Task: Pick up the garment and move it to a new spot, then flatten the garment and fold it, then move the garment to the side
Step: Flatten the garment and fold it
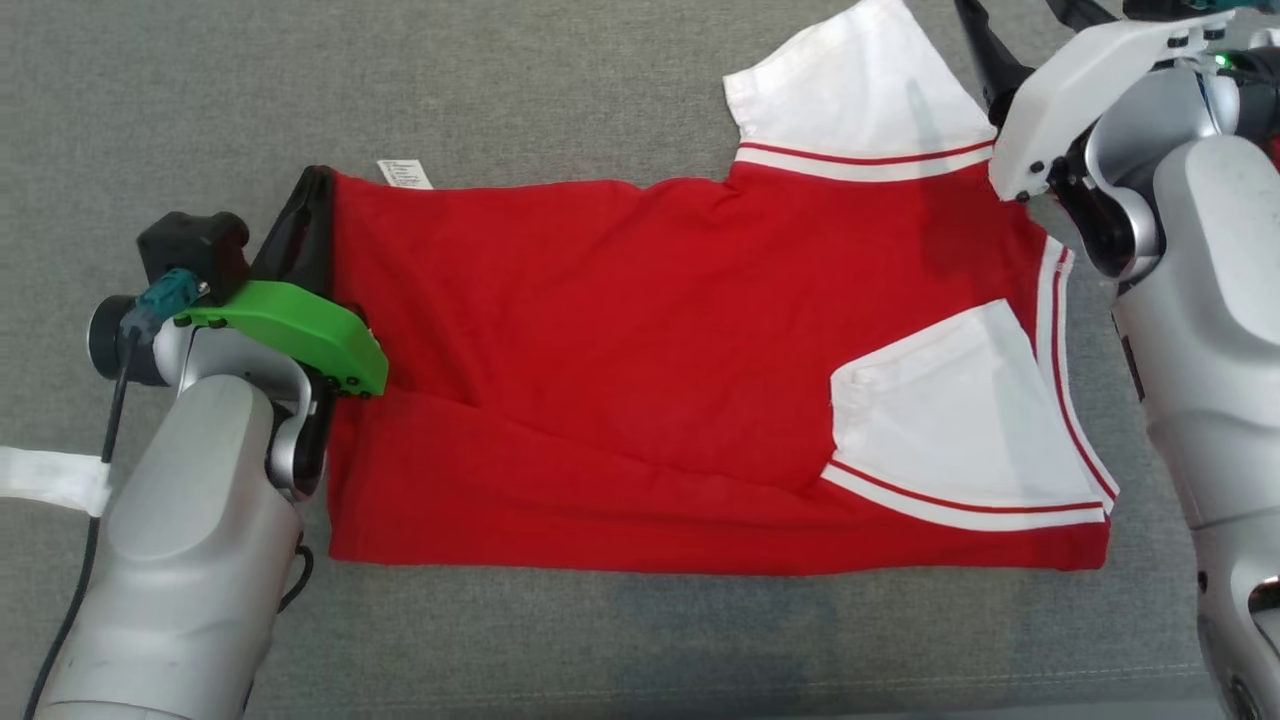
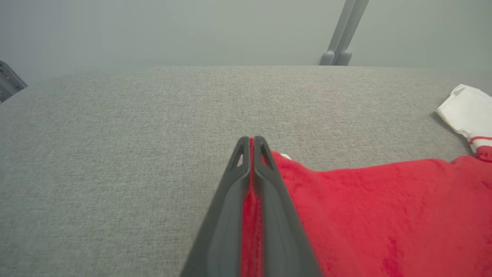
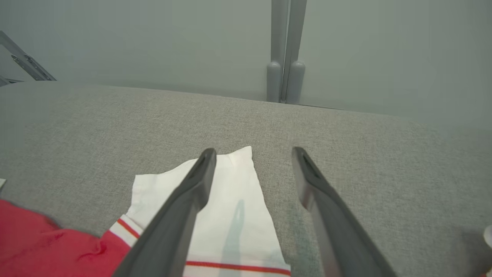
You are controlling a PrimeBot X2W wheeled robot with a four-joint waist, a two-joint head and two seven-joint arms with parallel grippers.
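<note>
Red garment point(image 1: 640, 380) pinched in left jaws, right jaws spread (over white sleeve point(image 3: 234, 192))

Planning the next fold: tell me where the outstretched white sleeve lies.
In the head view the white sleeve juts from the far edge of the red shirt, upper right, flat on the grey surface beside the open right gripper.

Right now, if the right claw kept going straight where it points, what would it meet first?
Likely the grey upholstered surface just past the white sleeve; the open right claw points low across it. Depth is unclear.
</note>
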